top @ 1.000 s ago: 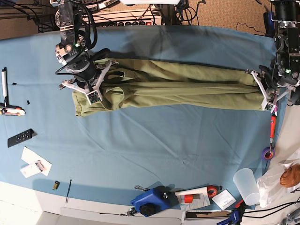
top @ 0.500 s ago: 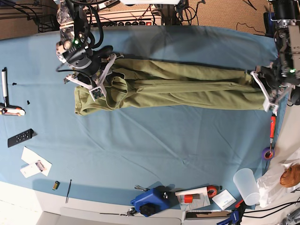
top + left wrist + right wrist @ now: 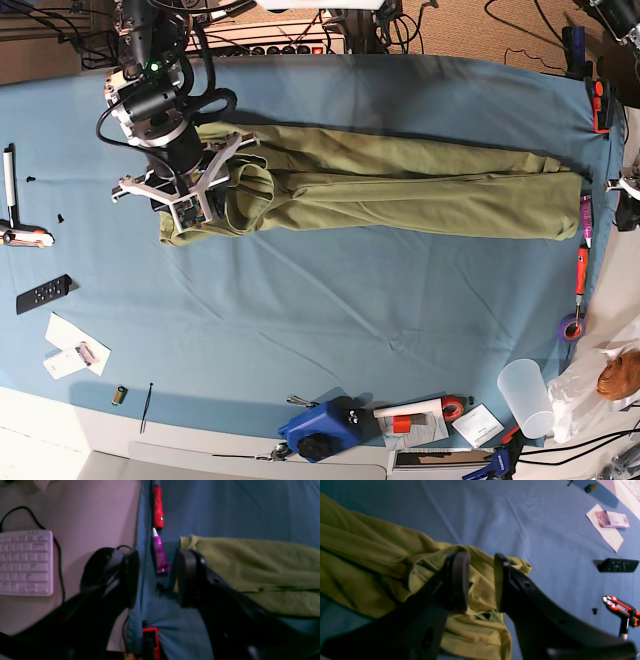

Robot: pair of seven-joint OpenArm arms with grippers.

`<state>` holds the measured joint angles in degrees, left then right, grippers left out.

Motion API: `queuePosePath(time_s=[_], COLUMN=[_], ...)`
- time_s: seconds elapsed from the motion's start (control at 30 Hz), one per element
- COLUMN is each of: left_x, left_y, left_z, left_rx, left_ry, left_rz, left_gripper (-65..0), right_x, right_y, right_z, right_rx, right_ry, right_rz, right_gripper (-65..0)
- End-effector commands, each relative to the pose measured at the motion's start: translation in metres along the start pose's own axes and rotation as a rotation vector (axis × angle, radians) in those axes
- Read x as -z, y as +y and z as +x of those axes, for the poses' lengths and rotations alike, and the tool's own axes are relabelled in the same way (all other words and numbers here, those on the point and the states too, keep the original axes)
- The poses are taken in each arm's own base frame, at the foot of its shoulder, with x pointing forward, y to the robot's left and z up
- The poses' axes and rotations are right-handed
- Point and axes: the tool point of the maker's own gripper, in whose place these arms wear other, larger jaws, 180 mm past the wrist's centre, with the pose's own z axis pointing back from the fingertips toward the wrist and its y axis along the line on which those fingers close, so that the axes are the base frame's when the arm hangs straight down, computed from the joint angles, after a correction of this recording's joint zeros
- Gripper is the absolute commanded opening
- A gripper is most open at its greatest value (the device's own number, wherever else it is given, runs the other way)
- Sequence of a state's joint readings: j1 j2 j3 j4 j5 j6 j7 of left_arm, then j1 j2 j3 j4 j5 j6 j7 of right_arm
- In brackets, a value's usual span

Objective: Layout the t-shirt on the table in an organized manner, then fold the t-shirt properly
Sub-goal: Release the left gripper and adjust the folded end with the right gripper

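t-shirt (image 3: 380,185): soft, floppy, stretched in a long band across upper frame; best pinched at hem corners
left gripper (image 3: 156,580): parted, nothing held
right gripper (image 3: 481,580): parted, nothing gripped

The olive-green t-shirt (image 3: 400,185) is stretched out in a long, narrow, bunched-up strip across the far half of the table (image 3: 330,320), which is covered in wrinkled blue cloth. One end is crumpled into loose folds; the other reaches almost to the table's edge.

blue-clothed table (image 3: 330,300), t-shirt (image 3: 400,185), remote (image 3: 43,293)
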<state>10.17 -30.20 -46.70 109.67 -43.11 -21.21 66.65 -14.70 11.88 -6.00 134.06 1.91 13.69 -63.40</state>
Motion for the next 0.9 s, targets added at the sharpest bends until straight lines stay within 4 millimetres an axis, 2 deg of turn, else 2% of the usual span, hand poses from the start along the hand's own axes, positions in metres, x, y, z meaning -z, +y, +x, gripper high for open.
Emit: queuePosePath(time_s=[0.0, 0.13, 0.27, 0.4, 0.73, 0.77, 0.87], left_x=[-0.005, -0.006, -0.006, -0.006, -0.006, -0.006, -0.006], left_y=[0.001, -0.006, -0.006, -0.006, -0.006, -0.006, -0.006], left_z=[0.012, 0.007, 0.004, 0.004, 0.004, 0.004, 0.004], left_rx=[0.032, 0.03, 0.027, 0.028, 0.027, 0.027, 0.027], left_ry=[-0.039, -0.03, -0.025, -0.025, -0.026, -0.026, -0.026], left_rz=[-0.003, -0.039, -0.041, -0.041, -0.041, -0.041, -0.041], left_gripper=[-39.0, -39.0, -39.0, -39.0, -39.0, -39.0, -39.0], right_x=[-0.002, 0.012, 0.038, 0.057, 0.056, 0.055, 0.053], right_y=[-0.005, -0.006, -0.009, -0.002, 0.013, 0.015, 0.015], right_z=[0.011, -0.002, -0.024, -0.043, -0.059, -0.06, -0.068], right_rx=[-0.004, -0.01, -0.001, 0.006, 0.033, 0.039, 0.037], right_ry=[-0.046, 0.004, 0.087, 0.155, 0.24, 0.245, 0.291], right_rz=[-0.016, -0.015, -0.01, 0.05, 0.132, 0.141, 0.142], right_gripper=[-47.4, -47.4, -47.4, -47.4, -47.5, -48.6, -61.9])
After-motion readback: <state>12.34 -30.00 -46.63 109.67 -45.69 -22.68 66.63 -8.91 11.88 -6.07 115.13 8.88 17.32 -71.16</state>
